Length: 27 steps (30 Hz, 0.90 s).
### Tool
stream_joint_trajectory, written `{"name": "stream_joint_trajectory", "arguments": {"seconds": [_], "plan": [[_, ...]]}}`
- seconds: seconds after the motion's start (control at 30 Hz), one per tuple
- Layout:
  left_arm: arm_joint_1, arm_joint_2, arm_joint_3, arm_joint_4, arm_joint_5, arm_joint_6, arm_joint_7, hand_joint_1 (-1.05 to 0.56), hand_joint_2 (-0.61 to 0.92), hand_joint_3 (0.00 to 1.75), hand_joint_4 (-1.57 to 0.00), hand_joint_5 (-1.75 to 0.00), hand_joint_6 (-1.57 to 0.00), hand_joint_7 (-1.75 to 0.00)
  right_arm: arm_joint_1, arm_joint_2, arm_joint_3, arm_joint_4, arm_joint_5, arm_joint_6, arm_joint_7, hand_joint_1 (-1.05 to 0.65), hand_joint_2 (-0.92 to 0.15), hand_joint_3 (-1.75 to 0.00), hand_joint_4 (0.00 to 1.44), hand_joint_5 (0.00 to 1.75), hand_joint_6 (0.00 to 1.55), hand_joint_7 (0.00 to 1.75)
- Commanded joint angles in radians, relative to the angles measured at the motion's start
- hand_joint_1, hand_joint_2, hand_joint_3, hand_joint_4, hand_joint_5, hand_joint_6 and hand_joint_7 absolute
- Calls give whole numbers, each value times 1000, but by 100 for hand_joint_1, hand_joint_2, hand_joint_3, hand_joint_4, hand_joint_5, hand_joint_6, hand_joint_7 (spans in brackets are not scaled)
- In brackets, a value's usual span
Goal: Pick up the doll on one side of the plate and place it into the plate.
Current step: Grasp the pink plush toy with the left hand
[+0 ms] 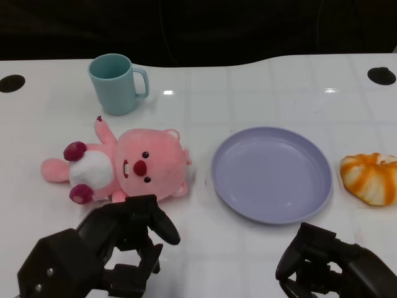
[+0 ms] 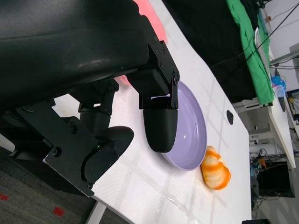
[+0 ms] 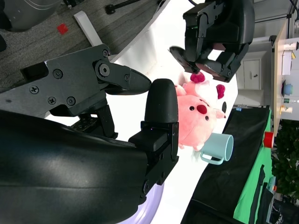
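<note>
Plate (image 1: 271, 174): round, lilac, flat on the white table (image 1: 260, 87); nothing lies in it.
Doll (image 1: 124, 164): pink plush with a white belly and dark red paws, lying on its back on the table just left of the plate, its head toward the plate, a narrow strip of table between them.
Cup (image 1: 115, 83): teal, upright, handle turned toward the plate's side; it stands beyond the doll, up and left of the plate.
Orange thing (image 1: 370, 178): orange and white striped, rounded, on the table just right of the plate, apart from its rim.
Left hand (image 1: 127, 248): near edge of the table, left of the plate, just in front of the doll and apart from it; fingers partly curled with space between them, nothing in them.
Right hand (image 1: 316, 254): near edge of the table, just in front of the plate's near rim; fingers bent, nothing held in the head view.
Table holes: 2 dark round ones (image 1: 11, 82) at the far corners.
</note>
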Motion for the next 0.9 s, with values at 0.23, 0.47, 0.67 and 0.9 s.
{"name": "stream_joint_trajectory", "arguments": {"seconds": [0.23,0.47,0.67,0.9], "plan": [[-28,55,38,-40,7,-15,-36,-13,59,84,-63,-109,-69,-66,-1,0,3,-10,-3,-5,-8,-23,-87,-64,67,175,45,168],[-62,124,50,-116,47,56,-57,-28,87,27,-56,-71,-71,-16,-5,-1,3,-12,-2,-5,-7,-23,-86,-64,67,175,45,168],[-107,213,65,-175,62,131,-119,-38,92,17,-38,-59,-58,-3,-11,-1,1,-11,3,-1,-5,-23,-86,-65,67,175,46,168],[-177,307,56,-209,174,180,-140,-48,92,13,-22,-56,-47,0,-13,0,3,2,5,-9,-2,-23,-86,-65,67,175,45,168]]}}
